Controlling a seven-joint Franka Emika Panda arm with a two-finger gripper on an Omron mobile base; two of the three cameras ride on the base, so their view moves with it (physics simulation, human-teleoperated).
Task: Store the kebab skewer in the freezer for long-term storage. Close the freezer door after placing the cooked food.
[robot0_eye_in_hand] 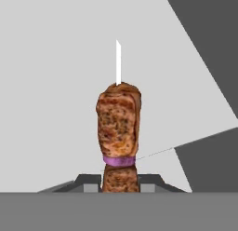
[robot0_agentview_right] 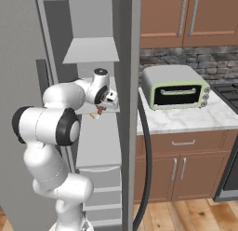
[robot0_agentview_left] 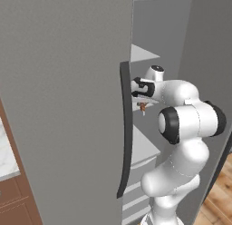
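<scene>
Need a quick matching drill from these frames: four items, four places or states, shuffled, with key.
Items:
1. brown meat kebab skewer on a pale stick
2. tall grey flat-fronted freezer
3. pale green toaster oven with dark window
4. dark two-finger pincer

Places or states:
A. on the marble counter
B. door open, shelves showing
C. shut on the food
D. held over a grey shelf

Pairs: 1-D, 2-B, 3-A, 4-C
</scene>
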